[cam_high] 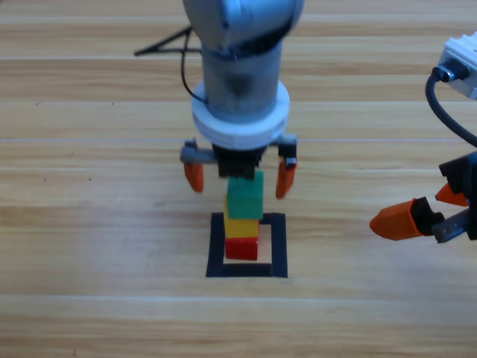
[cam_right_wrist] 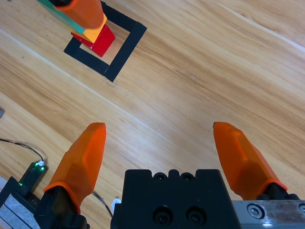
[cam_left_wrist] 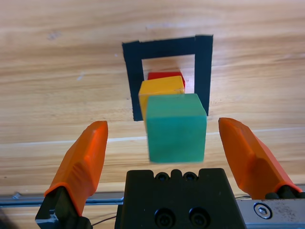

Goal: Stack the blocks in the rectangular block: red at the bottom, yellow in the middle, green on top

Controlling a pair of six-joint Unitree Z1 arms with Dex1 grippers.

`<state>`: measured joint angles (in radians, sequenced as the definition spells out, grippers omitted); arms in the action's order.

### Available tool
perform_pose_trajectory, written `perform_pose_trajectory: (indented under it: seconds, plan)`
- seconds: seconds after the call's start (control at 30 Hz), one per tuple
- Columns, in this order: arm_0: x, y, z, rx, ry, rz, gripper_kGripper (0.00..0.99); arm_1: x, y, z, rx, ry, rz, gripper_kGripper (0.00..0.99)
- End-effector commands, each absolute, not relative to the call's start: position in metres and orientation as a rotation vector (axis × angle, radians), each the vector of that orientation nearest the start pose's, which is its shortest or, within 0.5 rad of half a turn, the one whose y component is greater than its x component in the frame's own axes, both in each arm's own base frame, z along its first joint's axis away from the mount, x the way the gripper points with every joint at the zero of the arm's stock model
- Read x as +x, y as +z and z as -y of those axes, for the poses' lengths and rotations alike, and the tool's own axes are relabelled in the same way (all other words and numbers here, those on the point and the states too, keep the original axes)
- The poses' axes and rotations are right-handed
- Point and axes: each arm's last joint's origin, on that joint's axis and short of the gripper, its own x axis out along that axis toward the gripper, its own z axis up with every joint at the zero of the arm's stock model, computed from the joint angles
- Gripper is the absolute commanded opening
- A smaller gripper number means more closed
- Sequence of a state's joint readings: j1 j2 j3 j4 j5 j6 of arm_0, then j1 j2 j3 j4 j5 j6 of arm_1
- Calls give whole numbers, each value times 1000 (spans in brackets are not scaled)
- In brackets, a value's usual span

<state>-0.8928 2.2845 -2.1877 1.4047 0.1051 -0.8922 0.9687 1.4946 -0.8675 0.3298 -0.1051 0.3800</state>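
- The left gripper point(cam_high: 240, 177) hangs over the stack, its jaws spread wide to either side of the green cube point(cam_high: 245, 197) and clear of it.
- The green cube sits on the yellow cube point(cam_high: 241, 226), which sits on the red cube point(cam_high: 241, 248), all three inside the black tape rectangle point(cam_high: 278, 246) on the wooden table point(cam_high: 89, 224).
- The right gripper point(cam_high: 417, 216) waits at the right edge, well apart from the stack, jaws wide and holding nothing.

No readable text, no labels, no brand marks, no numbers or signs on anything in view
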Motion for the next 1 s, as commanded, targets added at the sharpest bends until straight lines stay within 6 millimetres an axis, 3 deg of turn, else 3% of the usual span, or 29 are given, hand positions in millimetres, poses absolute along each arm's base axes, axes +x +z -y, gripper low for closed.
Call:
perform_pose_trajectory:
  seconds: [0.03, 0.1, 0.23, 0.33, 0.43, 0.63, 1.0]
  plan:
    - [264, 383, 310, -123, -47, -1238, 990, 151, 269, -197, -153, 583, -970, 990]
    - [244, 404, 300, -119, -58, -1174, 990, 150, 272, -196, -147, 584, -961, 990]
    - [201, 419, 290, -61, -66, -1079, 990, 148, 280, -190, -136, 565, -920, 990]
    - [167, 415, 274, -29, -79, -1029, 990, 145, 283, -186, -136, 557, -902, 990]
    - [142, 397, 243, -38, -124, -978, 990, 146, 283, -185, -143, 548, -892, 990]
    - [124, 352, 207, -8, -159, -962, 990, 146, 281, -186, -154, 553, -887, 990]
    - [118, 323, 194, 20, -170, -967, 990, 148, 277, -190, -161, 563, -907, 990]
